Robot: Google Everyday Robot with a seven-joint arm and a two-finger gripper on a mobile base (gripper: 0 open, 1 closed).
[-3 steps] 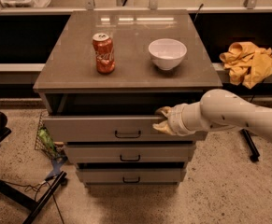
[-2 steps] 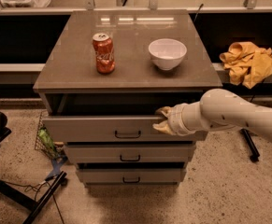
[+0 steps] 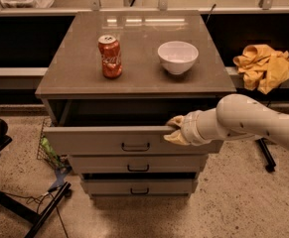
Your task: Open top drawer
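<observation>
1. Camera view shows me the top drawer (image 3: 99, 142) pulled partway out of the cabinet (image 3: 134, 83), its dark inside showing under the top.
2. My gripper (image 3: 176, 130) sits at the drawer front's upper edge, right of the handle (image 3: 135, 147). It pinches the panel, one finger behind and one on the face.
3. I judge the drawer stiff and fairly heavy. The rigid top edge or the handle is the place to hold, and a straight pull should avoid jamming.
4. Writing: the red can (image 3: 110, 57) carries white Coca-Cola script; the bowl (image 3: 178, 57) is plain.
</observation>
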